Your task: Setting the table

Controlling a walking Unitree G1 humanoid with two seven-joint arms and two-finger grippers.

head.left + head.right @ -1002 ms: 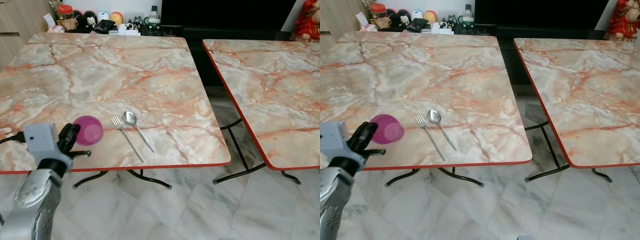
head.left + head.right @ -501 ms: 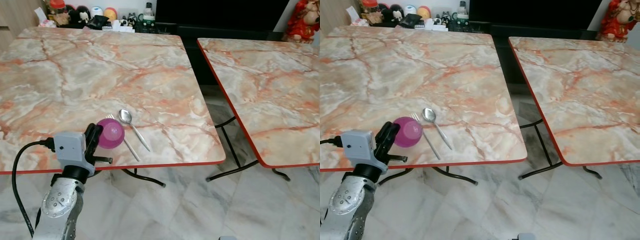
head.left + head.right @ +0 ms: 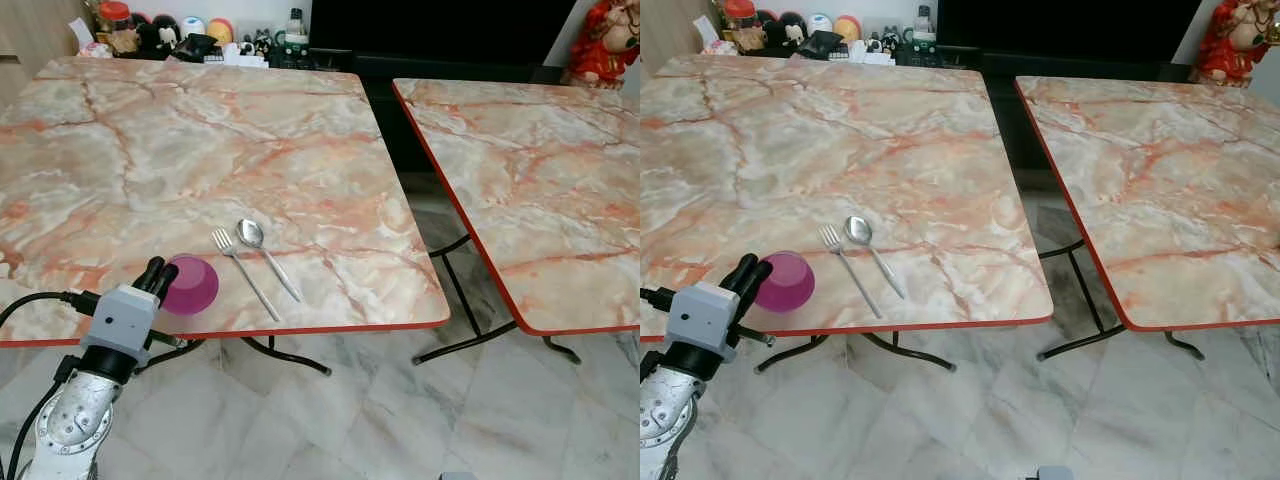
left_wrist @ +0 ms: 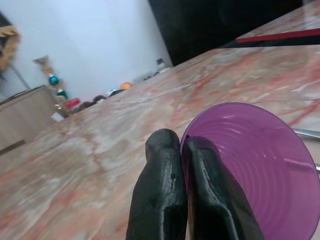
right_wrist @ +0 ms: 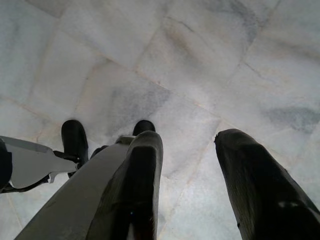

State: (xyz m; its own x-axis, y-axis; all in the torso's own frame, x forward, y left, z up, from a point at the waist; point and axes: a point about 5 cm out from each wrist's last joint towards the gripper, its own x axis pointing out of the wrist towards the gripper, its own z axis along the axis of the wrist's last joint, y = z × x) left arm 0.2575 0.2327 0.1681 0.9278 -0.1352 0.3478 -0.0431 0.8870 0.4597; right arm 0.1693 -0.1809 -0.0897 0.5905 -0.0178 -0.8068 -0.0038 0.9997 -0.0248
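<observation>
The left hand (image 3: pixel 158 272) pinches the rim of a purple cup (image 3: pixel 190 284) at the table's (image 3: pixel 200 130) front edge. A fork (image 3: pixel 243 275) and spoon (image 3: pixel 266 256) lie just beside it. The right hand (image 5: pixel 187 175) hangs over the floor, fingers apart.

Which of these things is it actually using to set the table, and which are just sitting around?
For the job:
- purple cup, pinched at its rim by the left pincer
- fork
- spoon
- table

Just lying about:
- knick-knacks beyond the table
- red figurine
- second table

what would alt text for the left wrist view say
The left gripper pinches the rim of a purple bowl between its two black fingers, over a marbled table with a red edge. Small ornaments line a white wall behind.
</observation>
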